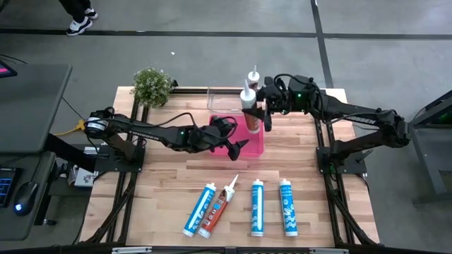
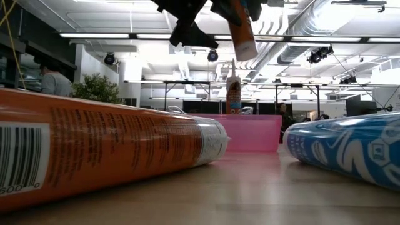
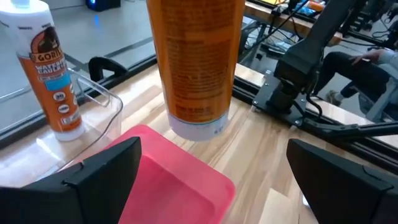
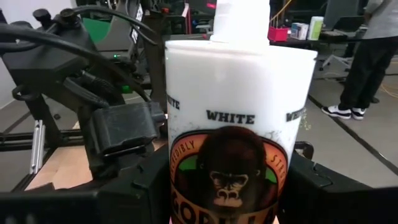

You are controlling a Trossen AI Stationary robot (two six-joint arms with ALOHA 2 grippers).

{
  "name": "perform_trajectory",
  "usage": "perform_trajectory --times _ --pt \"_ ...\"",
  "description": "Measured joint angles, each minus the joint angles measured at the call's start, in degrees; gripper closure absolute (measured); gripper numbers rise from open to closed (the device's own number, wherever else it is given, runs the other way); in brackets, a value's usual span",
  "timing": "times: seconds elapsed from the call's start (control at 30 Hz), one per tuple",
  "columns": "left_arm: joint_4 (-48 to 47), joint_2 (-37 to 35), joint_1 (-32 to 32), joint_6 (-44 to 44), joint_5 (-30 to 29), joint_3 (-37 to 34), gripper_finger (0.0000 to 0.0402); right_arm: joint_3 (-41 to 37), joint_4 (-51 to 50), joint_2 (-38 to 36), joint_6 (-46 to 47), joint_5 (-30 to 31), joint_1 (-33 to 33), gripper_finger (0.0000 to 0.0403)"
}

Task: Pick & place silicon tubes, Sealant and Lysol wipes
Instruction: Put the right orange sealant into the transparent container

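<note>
Right gripper [image 1: 263, 106] clamped on an orange-and-white sealant tube [image 1: 248, 106], holding it upright above the pink bin [image 1: 258, 144] at table centre-far, left gripper [image 1: 239, 147] wide apart just left of it over the bin's near edge.

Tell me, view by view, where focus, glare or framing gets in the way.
Low view: orange tube and blue tube loom soft up close. Right wrist view: the held white tube fills the middle of the frame, blocking most of the table. Left wrist view: slightly soft throughout. High view: even light, no glare.
</note>
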Motion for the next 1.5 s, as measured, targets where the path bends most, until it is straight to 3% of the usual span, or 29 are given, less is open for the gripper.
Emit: perform_trajectory --times 0.3,0.73,1.5 --pt "1.24 0.00 2.53 1.17 1.73 0.00 0.0005 0.00 2.25 0.00 1.06 -1.86 -0.02 0.0205" --pt "16.03 0.00 7.18 0.88 10.07 0.02 0.0005 0.00 6.74 0.04 3.07 -4.91 -0.02 0.0205" --pt "29.16 0.00 7.52 3.11 11.31 0.22 0.0005 0.00 9.55 0.04 3.98 -6.47 -0.04 0.0205"
